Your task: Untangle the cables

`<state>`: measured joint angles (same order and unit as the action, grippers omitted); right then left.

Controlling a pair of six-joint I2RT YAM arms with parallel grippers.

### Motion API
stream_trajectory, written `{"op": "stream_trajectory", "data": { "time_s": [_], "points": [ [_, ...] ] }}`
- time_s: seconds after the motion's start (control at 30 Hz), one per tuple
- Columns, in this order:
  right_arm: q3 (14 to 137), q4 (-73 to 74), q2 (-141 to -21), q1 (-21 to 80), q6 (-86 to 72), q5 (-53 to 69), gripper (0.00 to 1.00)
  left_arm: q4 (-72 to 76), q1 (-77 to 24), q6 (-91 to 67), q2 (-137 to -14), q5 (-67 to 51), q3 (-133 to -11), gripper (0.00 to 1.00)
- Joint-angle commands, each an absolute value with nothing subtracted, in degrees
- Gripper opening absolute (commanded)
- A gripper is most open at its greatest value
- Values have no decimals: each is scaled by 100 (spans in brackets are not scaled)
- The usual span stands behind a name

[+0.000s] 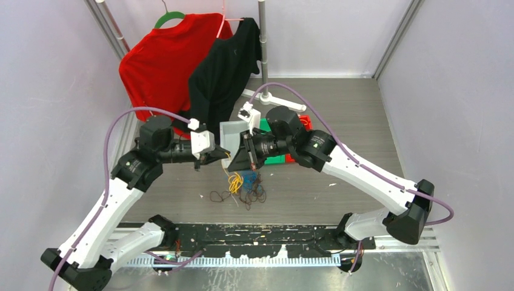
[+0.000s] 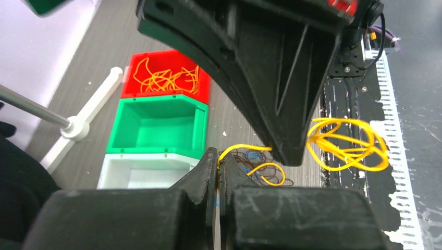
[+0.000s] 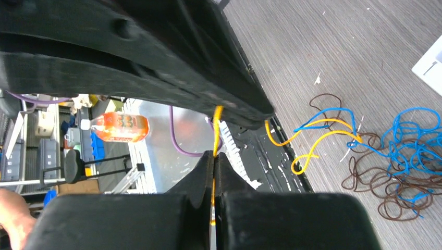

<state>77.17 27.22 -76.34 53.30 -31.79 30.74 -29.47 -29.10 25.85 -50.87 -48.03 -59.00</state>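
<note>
Mid-step: drawing one strand out of the knot. Gathered over the middle of the grey table (image 1: 363, 103), nose to nose, with the left gripper (image 1: 223, 156) and the right gripper (image 1: 241, 159) almost touching.

Both clenched on the same yellow cable (image 2: 344, 143). Pinched tight at the left fingertips in the left wrist view. Threaded up through the pressed-together right fingers in the right wrist view. Held off the table as a loose bunch of yellow loops dangling just below the two tools.

Lower down, not yet free: in the right wrist view, one yellow run looped in with the blue cable (image 3: 412, 140), itself lying over and through the brown cable (image 3: 380, 182) flat on the table. From above, all three crowded into one small heap directly under the grippers.

Behind, near the right arm, a row of three: red bin (image 2: 167, 78) already holding yellow-orange wire, then green bin (image 2: 156, 122) and white bin (image 2: 140, 174), both seemingly bare inside.

Next, probably: keep both grips, raise or spread the hands slowly, and watch for blue loops riding up with the yellow. Then, most likely, over to the red bin.
</note>
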Motion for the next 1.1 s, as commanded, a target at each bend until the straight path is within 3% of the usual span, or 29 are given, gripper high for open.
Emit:
{"op": "stream_trajectory", "data": {
  "time_s": [0.0, 0.07, 0.17, 0.27, 0.4, 0.53, 0.73, 1.07],
  "points": [
    [7513, 1951, -7197, 5350, -3466, 3000, 1, -3070, -2935, 2459, -4950, -4724, -6660, 0],
    [7425, 2017, -7056, 5339, -3387, 2730, 2, -3109, -2930, 2383, -4892, -4553, -6906, 0],
    [7354, 2366, -6893, 5344, -3182, 1867, 19, -3096, -2931, 2324, -4792, -4139, -7206, 0],
    [7359, 2887, -6811, 5340, -2945, 719, 22, -3177, -2928, 2240, -4699, -4002, -7420, 0],
    [7153, 2911, -6634, 5347, -2852, -165, 48, -3325, -2932, 2047, -4598, -4006, -7499, 0],
    [6468, 1836, -6298, 5352, -2862, 299, 60, -3322, -2927, 2000, -4477, -3975, -7360, 0],
    [4929, -1118, -5635, 5351, -2962, 1189, 71, -3399, -2930, 1947, -4417, -3971, -7366, 0],
    [5502, -1921, -6719, 5389, -2907, 1978, 76, -3584, -2932, 1782, -4453, -4420, -7499, 0]
  ]
}}
